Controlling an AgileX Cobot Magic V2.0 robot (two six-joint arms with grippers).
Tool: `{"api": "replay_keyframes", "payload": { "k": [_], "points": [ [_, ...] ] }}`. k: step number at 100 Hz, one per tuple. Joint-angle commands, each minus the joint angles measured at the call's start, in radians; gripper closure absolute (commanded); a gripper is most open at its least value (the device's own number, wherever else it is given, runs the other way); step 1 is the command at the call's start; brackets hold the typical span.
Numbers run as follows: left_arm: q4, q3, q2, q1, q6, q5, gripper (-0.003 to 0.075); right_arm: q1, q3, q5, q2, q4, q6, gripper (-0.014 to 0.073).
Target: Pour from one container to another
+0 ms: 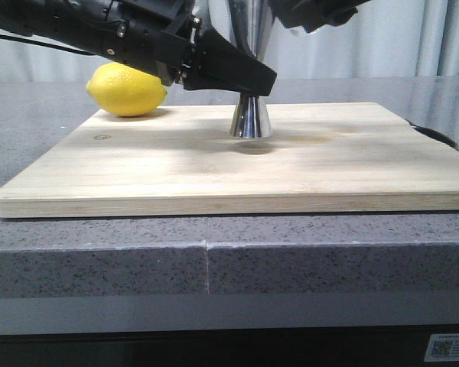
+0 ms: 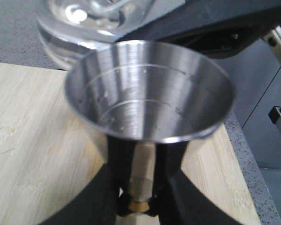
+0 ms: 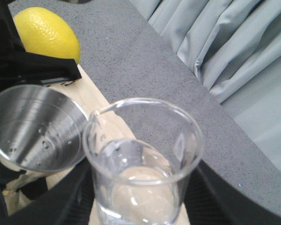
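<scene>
The steel jigger (image 1: 250, 118) is on the wooden board (image 1: 138, 164), its base at the board's surface. My left gripper (image 1: 249, 76) is shut on its narrow gold waist (image 2: 139, 205), one black finger (image 2: 96, 197) on each side. The jigger's open top cup (image 2: 150, 89) shows only droplets on its wall. The clear glass beaker (image 3: 143, 159) is held in the air, with my right gripper (image 3: 143, 192) shut on it. Its pouring lip (image 3: 100, 112) is right beside the jigger's rim (image 3: 35, 129). The beaker (image 2: 98, 18) sits just beyond the cup in the left wrist view.
A yellow lemon (image 1: 127, 89) lies on the board's far left corner, behind the left arm. Curtains (image 1: 413, 38) hang behind the counter. The counter's front edge (image 1: 214, 245) is close to the board.
</scene>
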Motion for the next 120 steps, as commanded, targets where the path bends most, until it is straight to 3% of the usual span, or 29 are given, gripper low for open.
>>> {"api": "replay_keyframes", "payload": {
  "k": [1,120],
  "points": [
    [-0.072,-0.029,-0.050,-0.014,-0.008,0.092,0.0730,0.002,-0.036,-0.059,-0.045,-0.012,-0.002,0.0345],
    [-0.072,-0.029,-0.050,-0.014,-0.009,0.092,0.0730,0.002,-0.036,-0.020,-0.061,-0.094,-0.002,0.0345]
  ]
}}
